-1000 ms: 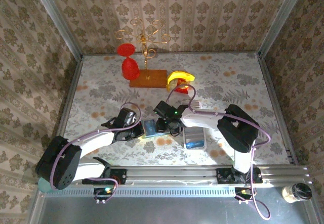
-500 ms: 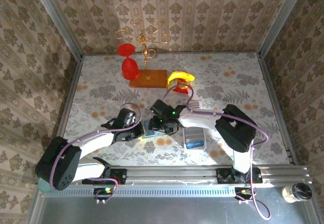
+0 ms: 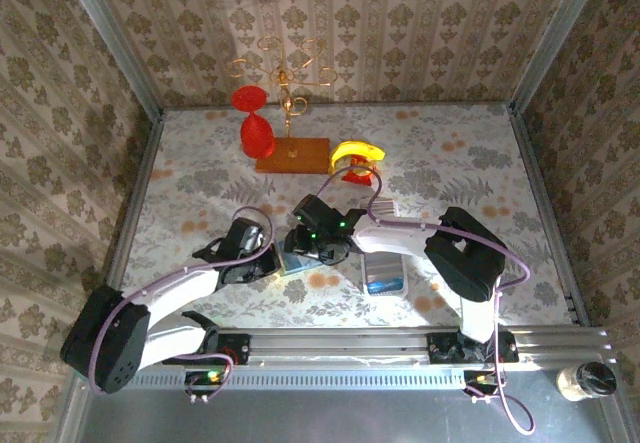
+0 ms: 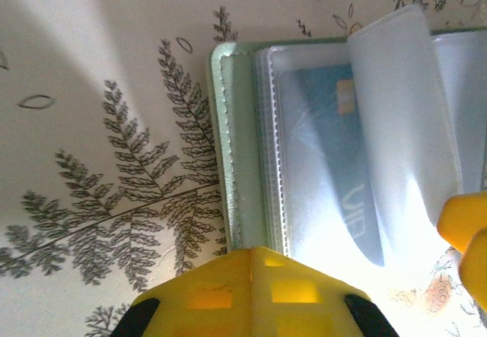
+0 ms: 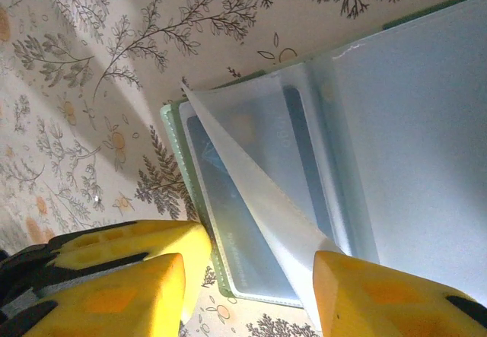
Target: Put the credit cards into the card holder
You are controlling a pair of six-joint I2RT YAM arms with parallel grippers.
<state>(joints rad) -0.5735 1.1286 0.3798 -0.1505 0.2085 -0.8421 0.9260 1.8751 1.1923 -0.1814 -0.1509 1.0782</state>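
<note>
**Q:** What are we seeing on the bench (image 3: pixel 450 163)?

**A:** The right fingers (image 3: pixel 303 246) have slid left, away from the white tray (image 3: pixel 385 263). They now hang parted over the green card holder (image 4: pixel 227 147), with one clear sleeve (image 5: pixel 251 192) raised against them. The left fingers (image 4: pixel 251 270), closed, sit at the holder's edge.

**Q:** And the cards?

**A:** One blue card (image 4: pixel 335 162) already lies in a sleeve, and a second card (image 3: pixel 382 285) waits in the tray. We judge the job part done.

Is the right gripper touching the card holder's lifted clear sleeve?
Touching. The right wrist view shows the clear sleeve rising from the card holder and ending against one of the right gripper's fingers.
</note>
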